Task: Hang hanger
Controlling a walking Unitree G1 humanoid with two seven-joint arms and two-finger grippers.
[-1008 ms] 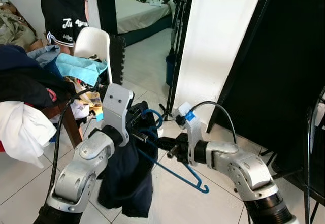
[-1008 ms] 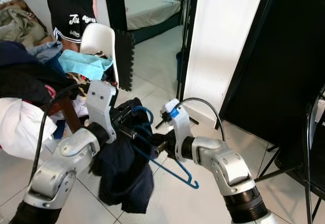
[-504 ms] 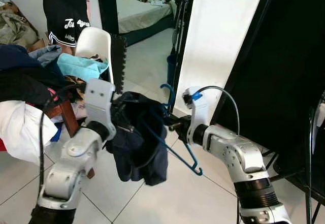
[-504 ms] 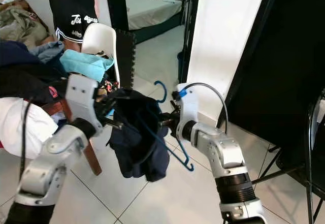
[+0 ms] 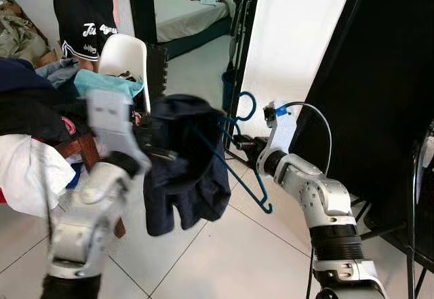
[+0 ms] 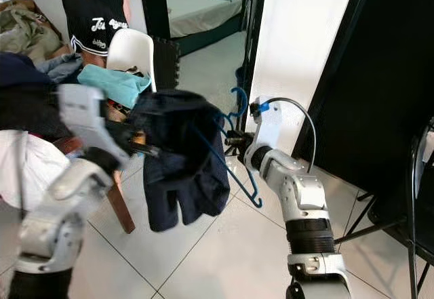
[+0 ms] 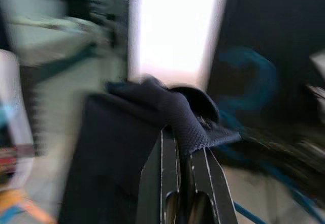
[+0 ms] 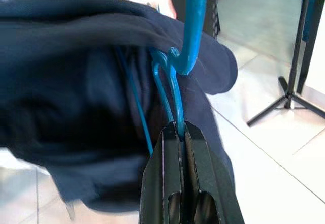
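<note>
Blue hanger (image 5: 239,151) sits mid-frame in the left eye view, held up off the tiled floor (image 5: 203,258), hook on top near the white panel (image 5: 288,48). A dark navy garment (image 5: 186,170) is draped over its left side and hangs down, centre of frame.

Right tool (image 8: 180,132) is clenched on the blue hanger's wire just below the hook; the right wrist view shows both black fingers (image 8: 200,168) pressed together around the wire. Right arm reaches in from the lower right of the frame.

Left tool (image 7: 184,148) is clamped on a fold of the dark navy garment, fingers (image 7: 162,173) closed with cloth pinched between them; left wrist view is blurred. Left arm is motion-blurred at lower left of the eye views.

Upper left of frame: white chair (image 5: 125,58) with a teal cloth (image 5: 102,85) and a pile of clothes (image 5: 30,116) beside it. A person in black shorts (image 5: 85,7) stands behind the chair at the top left. A bed (image 5: 180,11) shows through the doorway at top centre. Black stand (image 8: 297,51) sits on the floor tiles.
</note>
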